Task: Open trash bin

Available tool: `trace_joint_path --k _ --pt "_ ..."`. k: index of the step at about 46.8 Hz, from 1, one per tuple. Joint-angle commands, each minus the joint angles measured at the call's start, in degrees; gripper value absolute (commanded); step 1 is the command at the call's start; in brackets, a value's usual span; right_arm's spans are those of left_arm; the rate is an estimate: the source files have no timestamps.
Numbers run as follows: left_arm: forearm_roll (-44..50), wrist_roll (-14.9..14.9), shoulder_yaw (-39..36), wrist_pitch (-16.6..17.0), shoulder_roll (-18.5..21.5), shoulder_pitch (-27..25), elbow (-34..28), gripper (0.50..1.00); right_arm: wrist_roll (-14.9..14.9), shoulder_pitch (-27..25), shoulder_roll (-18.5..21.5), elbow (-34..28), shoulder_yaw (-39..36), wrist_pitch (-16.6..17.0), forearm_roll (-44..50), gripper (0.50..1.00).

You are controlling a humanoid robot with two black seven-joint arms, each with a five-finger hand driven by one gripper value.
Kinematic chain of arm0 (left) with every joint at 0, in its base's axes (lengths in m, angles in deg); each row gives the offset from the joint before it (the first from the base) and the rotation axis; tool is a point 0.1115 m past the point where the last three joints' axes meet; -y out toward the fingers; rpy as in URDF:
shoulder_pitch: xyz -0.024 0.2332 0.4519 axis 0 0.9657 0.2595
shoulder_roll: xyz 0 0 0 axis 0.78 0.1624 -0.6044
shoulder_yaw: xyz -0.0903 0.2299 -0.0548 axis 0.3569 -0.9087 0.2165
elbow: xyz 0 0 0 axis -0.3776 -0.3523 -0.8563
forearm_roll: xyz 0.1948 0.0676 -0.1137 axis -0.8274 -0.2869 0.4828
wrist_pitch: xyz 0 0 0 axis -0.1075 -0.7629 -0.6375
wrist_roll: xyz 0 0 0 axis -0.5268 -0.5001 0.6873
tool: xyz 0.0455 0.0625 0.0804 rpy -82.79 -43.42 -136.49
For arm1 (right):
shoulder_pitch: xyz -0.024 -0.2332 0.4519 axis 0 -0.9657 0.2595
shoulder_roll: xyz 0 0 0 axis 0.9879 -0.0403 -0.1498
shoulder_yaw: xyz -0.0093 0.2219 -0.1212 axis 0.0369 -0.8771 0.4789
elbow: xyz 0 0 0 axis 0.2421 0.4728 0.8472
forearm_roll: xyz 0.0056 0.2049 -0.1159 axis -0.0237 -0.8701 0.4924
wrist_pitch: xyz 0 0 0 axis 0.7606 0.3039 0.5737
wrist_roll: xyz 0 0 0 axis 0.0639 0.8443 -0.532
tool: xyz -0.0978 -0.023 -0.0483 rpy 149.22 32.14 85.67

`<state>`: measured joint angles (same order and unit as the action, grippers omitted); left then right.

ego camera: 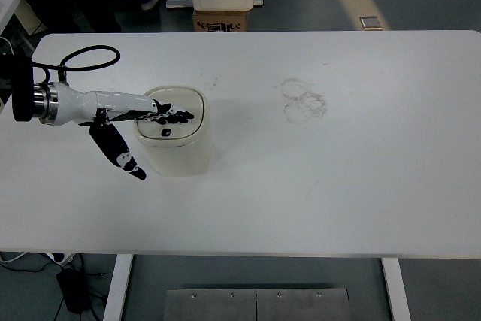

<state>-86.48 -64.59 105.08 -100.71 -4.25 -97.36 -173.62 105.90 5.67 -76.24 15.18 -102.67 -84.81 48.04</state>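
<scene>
A small cream trash bin (174,140) stands on the white table (338,171), left of the middle. Its lid is down, with a small dark button (165,132) near the front of the top. My left hand (161,114) reaches in from the left edge and lies flat over the lid, fingers stretched out across the top. The thumb (120,152) hangs down beside the bin's left wall. The hand grips nothing. The right arm does not show.
Faint ring marks (303,99) stain the table right of the bin. A black cable (90,54) loops behind my left forearm. A cardboard box (222,19) and a white cabinet stand on the floor beyond the table's far edge.
</scene>
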Motion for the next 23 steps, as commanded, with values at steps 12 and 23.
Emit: trace_joint_path --k 12,23 --pt "1.7 0.0 0.6 0.0 0.1 -3.8 1.9 1.0 0.0 0.0 0.0 0.0 0.0 0.0 0.0 0.991" --pt "6.1 0.0 0.6 0.0 0.6 -7.0 5.1 1.0 0.0 0.0 0.0 0.0 0.0 -0.1 0.0 0.991"
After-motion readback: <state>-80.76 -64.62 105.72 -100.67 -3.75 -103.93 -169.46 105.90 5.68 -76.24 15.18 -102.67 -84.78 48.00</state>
